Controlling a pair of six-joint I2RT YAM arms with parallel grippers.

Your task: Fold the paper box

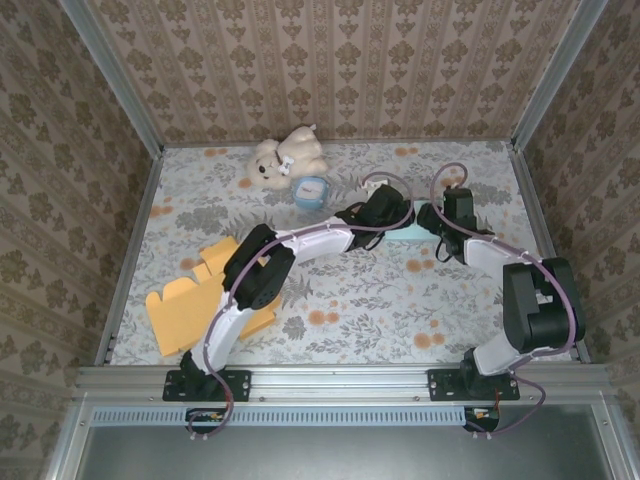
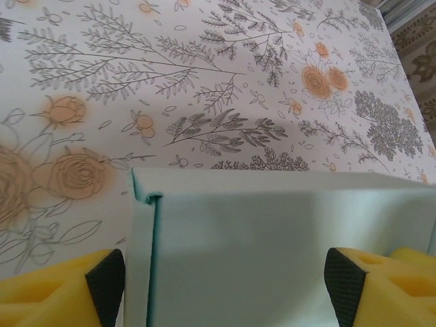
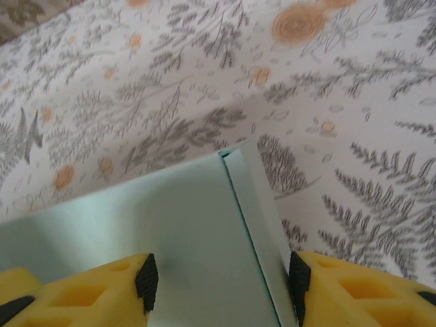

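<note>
Left gripper [image 2: 225, 291]: jaws spread wide. In the left wrist view the pad at 7 o'clock hangs just outside the left edge of the mint paper box [image 2: 272, 238]. The pad at 5 o'clock lies over the panel. No pinch to be seen.

Right gripper [image 3: 223, 286]: jaws about half spread, astride a crease in the box. The pad at 5 o'clock meets the narrow side flap and the pad at 7 o'clock sits over the main panel. Clamped or only resting, cannot tell.

Box: on the tablecloth [image 1: 380, 300], at 3 o'clock from table centre, between the two grippers. Part-folded, by the look.

Risks, as I judge them:
- The paper is thin. If the left jaws close from here, the outer pad could buckle the wall instead of creasing it.
- The notch at the box corner looks a likely tear start.
- The right pad may slip off the flap edge and let the flap spring.
- Two wrists crowd one small box, so they could knock together or drag it.

Views: the wrist cameras give the crease, notch and pad placement. From above the arms cover those. The top view adds the teddy bear [image 1: 285, 155] and a small blue thing [image 1: 312, 190] at 10 o'clock from the box. It also adds the yellow cardboard [image 1: 195, 295] at 9 o'clock, well apart.
</note>
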